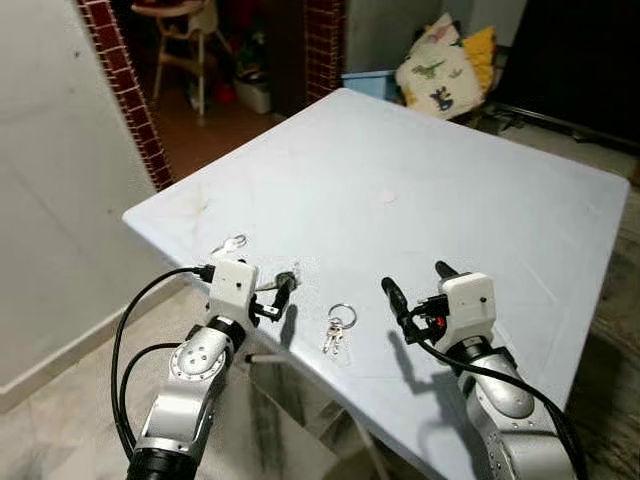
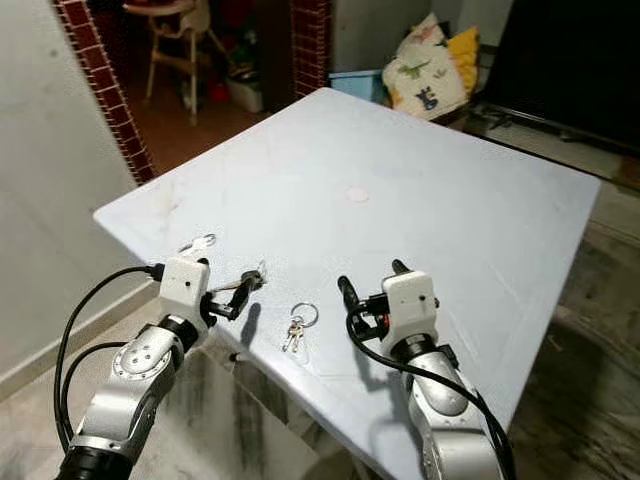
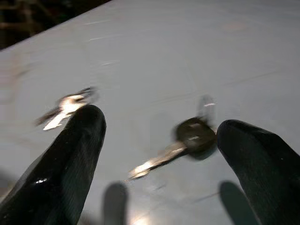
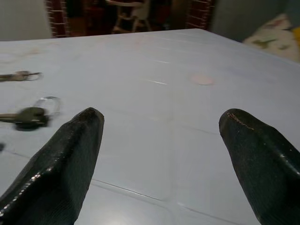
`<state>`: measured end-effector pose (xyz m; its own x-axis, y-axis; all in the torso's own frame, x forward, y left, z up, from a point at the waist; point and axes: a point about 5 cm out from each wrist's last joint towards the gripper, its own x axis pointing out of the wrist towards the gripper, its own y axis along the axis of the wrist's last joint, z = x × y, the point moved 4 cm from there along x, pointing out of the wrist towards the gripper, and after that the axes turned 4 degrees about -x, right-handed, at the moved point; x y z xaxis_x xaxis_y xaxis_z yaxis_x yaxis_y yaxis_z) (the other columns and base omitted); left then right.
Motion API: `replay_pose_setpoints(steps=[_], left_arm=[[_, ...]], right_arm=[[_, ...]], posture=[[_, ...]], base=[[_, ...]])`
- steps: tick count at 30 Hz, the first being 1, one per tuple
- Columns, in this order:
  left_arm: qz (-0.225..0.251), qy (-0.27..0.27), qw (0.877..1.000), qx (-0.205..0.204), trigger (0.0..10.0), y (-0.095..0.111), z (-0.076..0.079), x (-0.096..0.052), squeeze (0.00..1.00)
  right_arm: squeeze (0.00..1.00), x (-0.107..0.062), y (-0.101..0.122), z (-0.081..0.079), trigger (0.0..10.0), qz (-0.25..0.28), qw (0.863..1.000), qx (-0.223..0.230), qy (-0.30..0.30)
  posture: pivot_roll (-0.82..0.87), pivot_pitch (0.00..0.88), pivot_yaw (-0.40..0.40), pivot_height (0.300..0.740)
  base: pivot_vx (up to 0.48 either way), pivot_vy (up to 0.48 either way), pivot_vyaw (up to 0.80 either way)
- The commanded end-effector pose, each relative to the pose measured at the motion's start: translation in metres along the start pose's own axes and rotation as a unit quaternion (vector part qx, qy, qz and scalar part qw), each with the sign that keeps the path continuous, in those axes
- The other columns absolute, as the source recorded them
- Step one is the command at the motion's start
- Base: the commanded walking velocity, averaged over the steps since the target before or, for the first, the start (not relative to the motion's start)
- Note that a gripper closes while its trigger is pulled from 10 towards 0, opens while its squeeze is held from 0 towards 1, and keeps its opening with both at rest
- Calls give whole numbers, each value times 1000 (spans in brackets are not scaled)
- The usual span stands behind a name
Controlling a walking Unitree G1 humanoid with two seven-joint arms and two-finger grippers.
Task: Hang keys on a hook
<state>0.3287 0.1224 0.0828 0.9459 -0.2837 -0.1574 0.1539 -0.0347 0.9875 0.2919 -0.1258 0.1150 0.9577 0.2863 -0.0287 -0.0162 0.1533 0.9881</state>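
A small bunch of keys on a silver ring (image 1: 338, 325) lies near the front edge of the pale blue table (image 1: 420, 180), between my two grippers. My left gripper (image 1: 272, 292) is open just above the table, left of the bunch. A single dark-headed key (image 3: 190, 137) lies on the table between its fingers (image 3: 70, 154). A loose silver key (image 1: 232, 243) lies further left, by the table edge. My right gripper (image 1: 420, 283) hovers open and holds nothing, right of the bunch; its fingers (image 4: 61, 164) point across the table.
The table's left corner and front edge are close to both arms. Beyond it stand a red brick pillar (image 1: 125, 90), a high chair (image 1: 185, 40), a blue box (image 1: 368, 82) and printed cushions (image 1: 440, 65). A dark cabinet (image 1: 570, 50) stands at the far right.
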Motion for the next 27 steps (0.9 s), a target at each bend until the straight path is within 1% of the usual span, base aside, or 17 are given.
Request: replay_pose_setpoints(steps=[1, 8, 13, 15, 16, 17, 18, 19, 20, 21, 24, 25, 27], left_arm=[[-2, 9, 1000, 5, 10000, 0, -5, -1, 0], [-4, 9, 1000, 7, 10000, 0, -5, -2, 0], [-9, 2, 1000, 14, 10000, -2, -3, -2, 0], [-30, -16, 999, 32, 10000, -8, 2, -1, 0], [-30, -16, 999, 32, 10000, -8, 2, -1, 0], [-33, -32, 998, 48, 10000, -9, 6, -1, 0], [-24, -47, 997, 56, 10000, -6, 9, -1, 0], [-23, -54, 997, 58, 10000, -6, 11, -2, 0], [-17, -77, 995, 66, 10000, -4, 17, -4, 0], [-17, -87, 994, 70, 10000, -6, 20, -7, 0], [-23, -97, 992, 73, 10000, -12, 20, -12, 0], [-23, -103, 992, 72, 10000, -13, 20, -15, 0], [-23, -105, 991, 74, 10000, -13, 19, -17, 0]], right_arm=[[0, 0, -1, -6, 10000, 1, 1000, 0, 13], [0, 2, 0, -10, 10000, 5, 1000, -1, 18], [0, 2, 1, -7, 10000, 6, 1000, -5, 10], [0, 3, -1, -2, 10000, -1, 1000, -12, -6], [0, 3, -1, -2, 10000, -1, 1000, -12, -6], [0, 3, -5, 4, 10000, -16, 999, -19, -22], [0, 2, -9, 8, 10000, -29, 999, -24, -34], [0, 2, -10, 9, 10000, -31, 999, -24, -36], [0, 1, -16, 9, 10000, -55, 998, -26, -33], [0, -1, -21, 10, 10000, -71, 996, -40, -31], [0, -9, -24, 11, 10000, -84, 995, -33, -29], [0, -15, -22, 12, 10000, -83, 996, -33, -30], [0, -19, -20, 13, 10000, -81, 996, -33, -31]], posture=[[8, 0, 25, 740], [14, 0, 24, 740], [12, 0, 22, 740], [12, 0, 21, 740], [12, 0, 21, 740], [12, 0, 20, 740], [12, 0, 20, 740], [13, 0, 19, 740], [15, 0, 19, 740], [15, 0, 20, 740], [16, 0, 19, 740], [16, 0, 19, 740], [16, 0, 20, 740]], base=[[0, 0, 419], [0, 0, 746], [0, 0, 800], [0, 0, 794], [0, 0, 794], [0, 0, 0], [0, 0, 0], [0, 0, 0], [0, 0, 0], [0, 0, 0], [0, 0, 0], [0, 0, 0], [0, 0, 0]])
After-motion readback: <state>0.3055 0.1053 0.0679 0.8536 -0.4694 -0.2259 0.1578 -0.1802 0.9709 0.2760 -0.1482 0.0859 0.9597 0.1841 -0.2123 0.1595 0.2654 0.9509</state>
